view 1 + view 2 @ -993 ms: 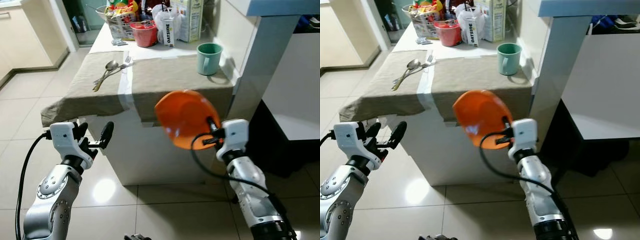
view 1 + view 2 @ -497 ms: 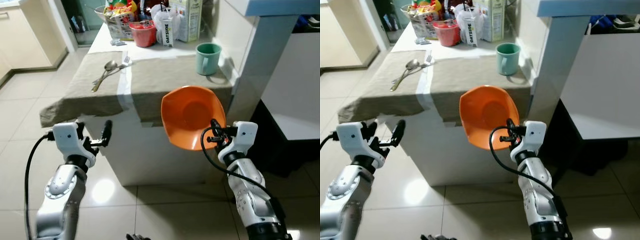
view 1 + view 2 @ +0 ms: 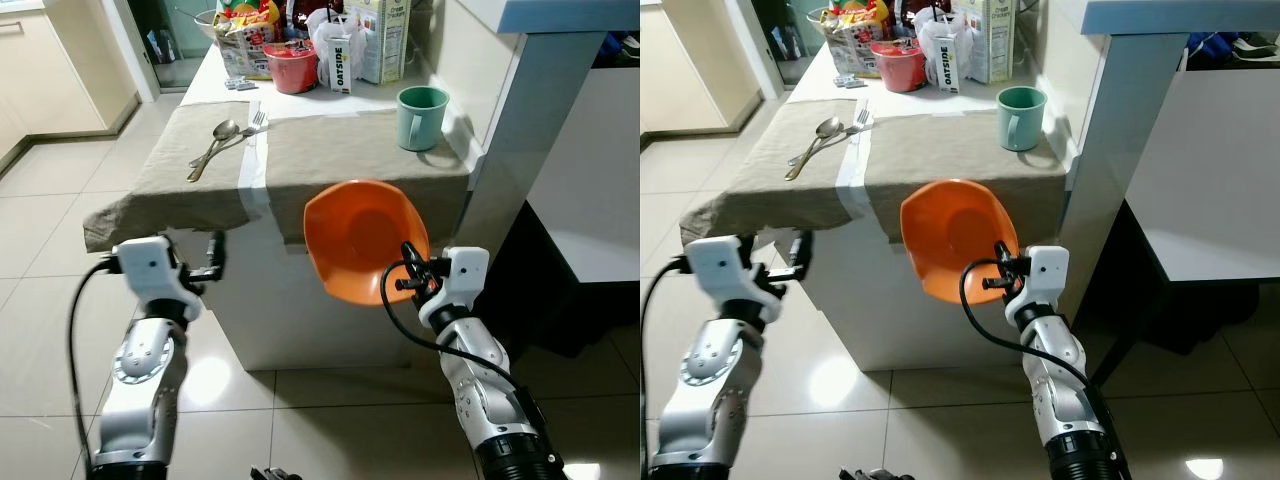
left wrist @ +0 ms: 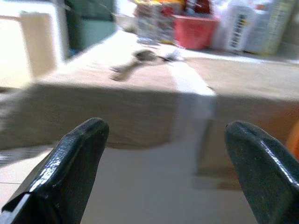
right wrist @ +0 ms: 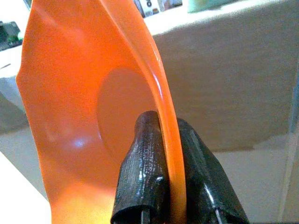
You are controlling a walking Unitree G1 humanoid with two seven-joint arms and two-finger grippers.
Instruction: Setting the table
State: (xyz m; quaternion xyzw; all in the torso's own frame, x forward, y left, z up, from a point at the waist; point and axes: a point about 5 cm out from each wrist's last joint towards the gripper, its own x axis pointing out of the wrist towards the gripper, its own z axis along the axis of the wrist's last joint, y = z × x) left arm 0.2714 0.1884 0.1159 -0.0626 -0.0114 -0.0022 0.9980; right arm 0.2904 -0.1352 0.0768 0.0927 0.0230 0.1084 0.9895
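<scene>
Orange plastic bowl with a softly squared rim (image 3: 365,240): looks thin-walled and light, glossy, probably slick under rubber pads. Stiff enough to hold its shape when carried by one edge, and unlikely to break if dropped. The rim is the obvious place to take it, one finger inside and one outside, and that is how it is held.

Right gripper (image 5: 163,154): fingers clamped on the bowl's lower rim, one pad against the inner face, one against the outer. The bowl stands up and away from the fingertips, tipped on edge with its hollow facing the robot rather than upward. A single-edge pinch on a smooth wall could let it pivot; it will need levelling before it is set down.

Position: the bowl hangs in the air in front of the near edge of the counter draped in beige cloth (image 3: 330,155), about level with its top and not touching it. Toward the right edge of the cloth stands a green mug (image 3: 420,117); by the left edge lie a metal spoon (image 3: 211,145) and a metal fork (image 3: 240,133) side by side. Food packages and a red tub (image 3: 292,68) crowd the far edge. The bare stretch of cloth between cutlery and mug seems the natural spot for the bowl.

Left gripper (image 4: 163,172): empty, fingers spread wide, raised off the counter's near left corner.
</scene>
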